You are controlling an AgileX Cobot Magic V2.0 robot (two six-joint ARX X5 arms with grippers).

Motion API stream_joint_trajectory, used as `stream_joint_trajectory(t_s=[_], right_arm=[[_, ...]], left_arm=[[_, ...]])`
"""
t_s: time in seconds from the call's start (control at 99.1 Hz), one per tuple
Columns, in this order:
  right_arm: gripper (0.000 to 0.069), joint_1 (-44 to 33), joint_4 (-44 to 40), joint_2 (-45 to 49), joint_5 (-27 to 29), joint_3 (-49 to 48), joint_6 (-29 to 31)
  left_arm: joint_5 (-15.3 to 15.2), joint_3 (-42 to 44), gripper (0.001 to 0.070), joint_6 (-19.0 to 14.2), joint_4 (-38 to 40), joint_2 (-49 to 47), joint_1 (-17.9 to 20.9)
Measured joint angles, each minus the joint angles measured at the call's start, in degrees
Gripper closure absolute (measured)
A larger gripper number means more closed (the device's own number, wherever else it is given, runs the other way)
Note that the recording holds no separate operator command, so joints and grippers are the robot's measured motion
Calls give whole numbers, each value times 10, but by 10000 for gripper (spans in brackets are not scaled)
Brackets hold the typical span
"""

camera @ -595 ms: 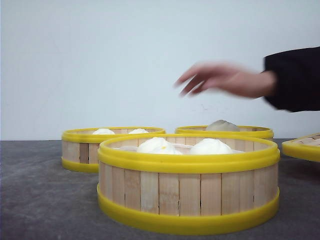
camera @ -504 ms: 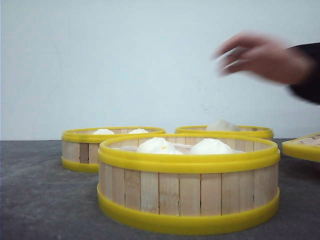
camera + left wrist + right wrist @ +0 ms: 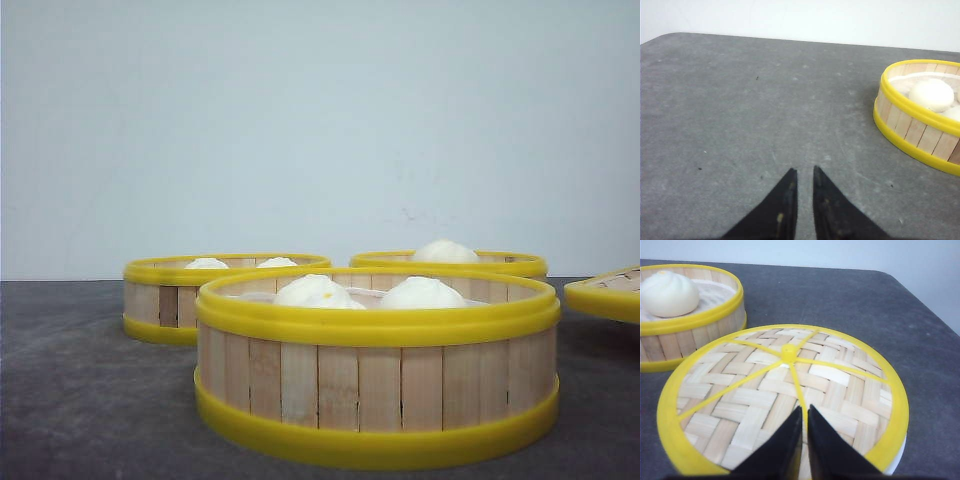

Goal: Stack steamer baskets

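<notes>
Grey counter (image 3: 90,400) under a white wall carries three baskets: near (image 3: 377,365), back-left (image 3: 190,290), back-right (image 3: 480,262), all apart, unstacked. Both hands, left (image 3: 803,172) and right (image 3: 804,412), are nearly closed and empty. Opposite rims are best gripped, the basket kept level.

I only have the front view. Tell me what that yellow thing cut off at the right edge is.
Observer: It is a round woven bamboo lid with a yellow rim and yellow spokes meeting at its centre.
Operator: Report the right gripper.
Observer: The right gripper is above that lid, fingers together, holding nothing.
Operator: Now the left one.
Observer: The left gripper is over bare table, fingers nearly together and empty, with a steamer basket holding buns off to one side.
</notes>
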Motion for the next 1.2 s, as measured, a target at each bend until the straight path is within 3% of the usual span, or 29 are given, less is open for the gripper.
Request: stream_joint_trajectory(t_s=[0.404, 0.686, 0.989, 1.201], right_arm=[[676, 0, 1, 0, 0, 0, 0], [676, 0, 56, 0, -1, -2, 17], [676, 0, 67, 0, -1, -2, 198], [681, 0, 153, 0, -15, 2, 343]], left_arm=[[0, 0, 679, 0, 0, 0, 0], [0, -2, 679, 0, 18, 0, 0], [0, -2, 679, -66, 27, 0, 0], [5, -2, 685, -161, 82, 0, 0]])
